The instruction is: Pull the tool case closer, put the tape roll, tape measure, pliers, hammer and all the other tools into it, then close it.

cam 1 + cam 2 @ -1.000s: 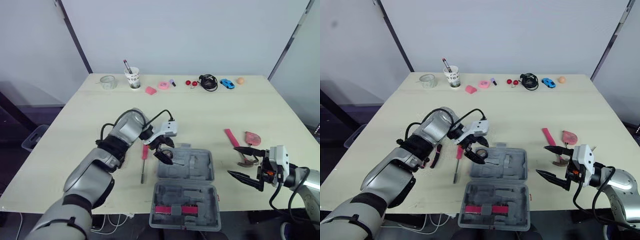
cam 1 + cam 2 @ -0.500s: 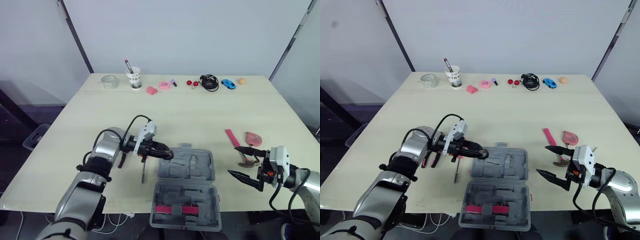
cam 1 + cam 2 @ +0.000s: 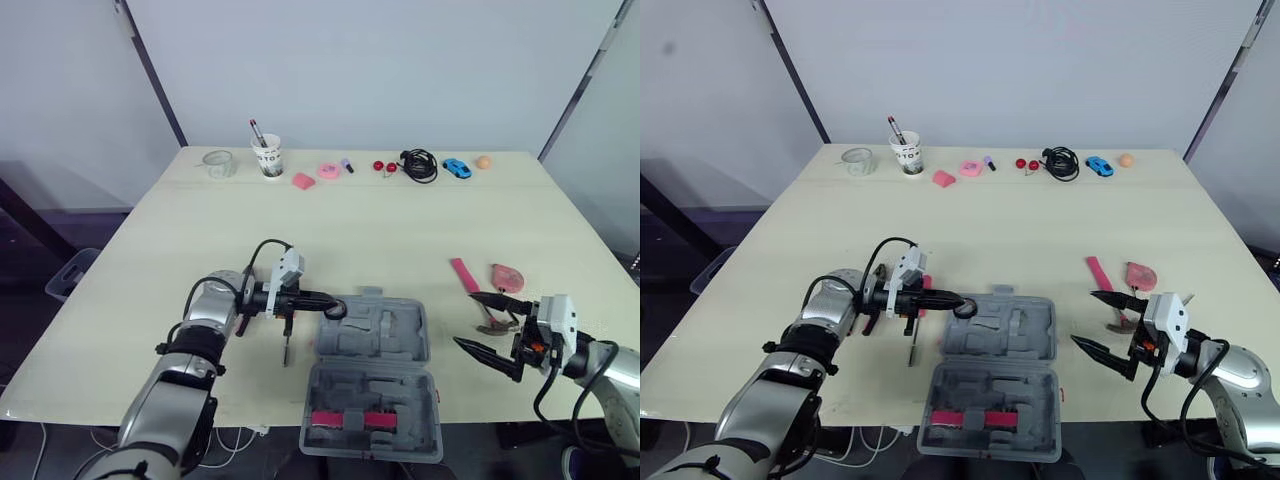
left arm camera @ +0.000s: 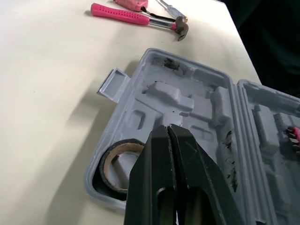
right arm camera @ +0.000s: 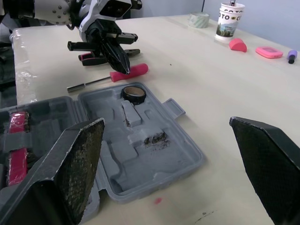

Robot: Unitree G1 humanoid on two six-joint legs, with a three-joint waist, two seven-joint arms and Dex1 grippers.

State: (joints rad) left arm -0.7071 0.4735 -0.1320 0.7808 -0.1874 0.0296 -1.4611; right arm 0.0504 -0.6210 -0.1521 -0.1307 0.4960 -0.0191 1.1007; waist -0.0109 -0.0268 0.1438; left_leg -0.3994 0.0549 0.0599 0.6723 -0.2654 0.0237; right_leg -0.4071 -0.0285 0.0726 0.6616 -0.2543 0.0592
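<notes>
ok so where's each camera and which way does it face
Eye views: head, facing forward and down over the table; both arms show.
Left wrist: along the shut left claw, onto the tape roll in the tool case.
Right wrist: out through the open right claw, toward the tool case and left claw.
Shared: both wrist views show the tape roll.

paper cup (image 3: 266,157) with pen (image 3: 255,132), pink block (image 3: 302,181), black coiled cable (image 3: 417,164), blue toy car (image 3: 455,168), orange ball (image 3: 482,161), along table's (image 3: 400,230) far edge
</notes>
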